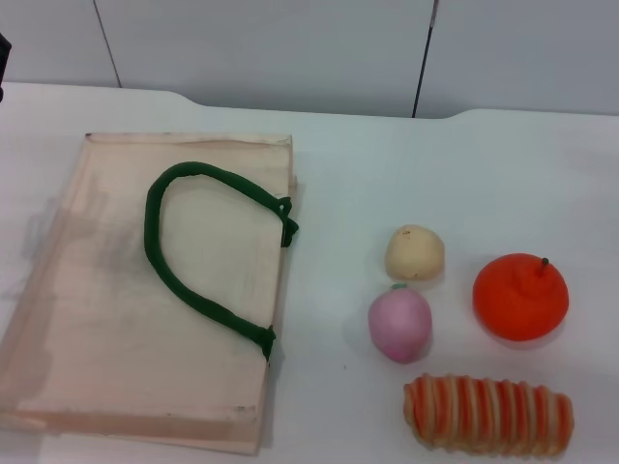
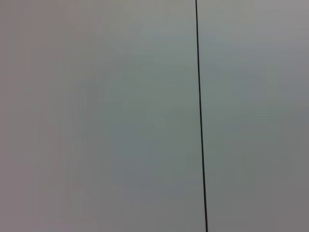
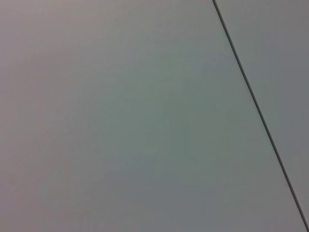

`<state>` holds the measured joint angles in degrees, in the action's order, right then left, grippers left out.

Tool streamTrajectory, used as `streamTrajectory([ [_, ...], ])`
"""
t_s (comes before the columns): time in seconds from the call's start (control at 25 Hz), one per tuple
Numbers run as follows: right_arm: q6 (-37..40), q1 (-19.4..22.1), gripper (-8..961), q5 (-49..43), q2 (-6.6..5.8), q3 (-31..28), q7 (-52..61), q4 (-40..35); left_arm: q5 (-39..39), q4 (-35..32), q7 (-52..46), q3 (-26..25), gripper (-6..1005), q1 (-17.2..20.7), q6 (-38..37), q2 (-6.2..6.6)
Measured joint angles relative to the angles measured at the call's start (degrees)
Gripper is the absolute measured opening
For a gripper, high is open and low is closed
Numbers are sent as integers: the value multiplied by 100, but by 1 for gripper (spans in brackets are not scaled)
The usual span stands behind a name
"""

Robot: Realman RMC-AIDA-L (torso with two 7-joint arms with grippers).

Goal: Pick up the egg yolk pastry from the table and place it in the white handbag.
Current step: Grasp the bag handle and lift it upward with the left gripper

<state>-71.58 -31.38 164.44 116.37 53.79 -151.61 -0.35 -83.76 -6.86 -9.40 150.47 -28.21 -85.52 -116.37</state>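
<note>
The egg yolk pastry [image 1: 415, 252] is a small pale yellow-cream lump lying on the white table right of centre in the head view. The white handbag [image 1: 106, 319], a large flat cream cloth tote with a dark green loop handle [image 1: 198, 246], lies flat on the left side of the table. Neither gripper shows in any view. Both wrist views show only a plain grey panel with one thin dark seam line.
A pink-purple round fruit [image 1: 399, 324] lies just in front of the pastry, almost touching it. An orange fruit [image 1: 519, 296] sits to its right. A long orange-and-cream striped roll [image 1: 488, 415] lies at the front right. A grey panelled wall [image 1: 290, 48] stands behind the table.
</note>
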Motion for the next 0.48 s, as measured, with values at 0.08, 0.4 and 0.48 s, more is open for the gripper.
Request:
streamTrajectory([
  [0.08, 3, 0, 861, 0, 0, 0, 0, 0, 0, 0, 0, 0, 797, 0, 0, 0],
  [0.4, 13, 0, 859, 0, 0, 0, 0, 0, 0, 0, 0, 0, 796, 6, 0, 0],
  [0.48, 14, 0, 858, 0, 0, 0, 0, 0, 0, 0, 0, 0, 796, 11, 0, 0],
])
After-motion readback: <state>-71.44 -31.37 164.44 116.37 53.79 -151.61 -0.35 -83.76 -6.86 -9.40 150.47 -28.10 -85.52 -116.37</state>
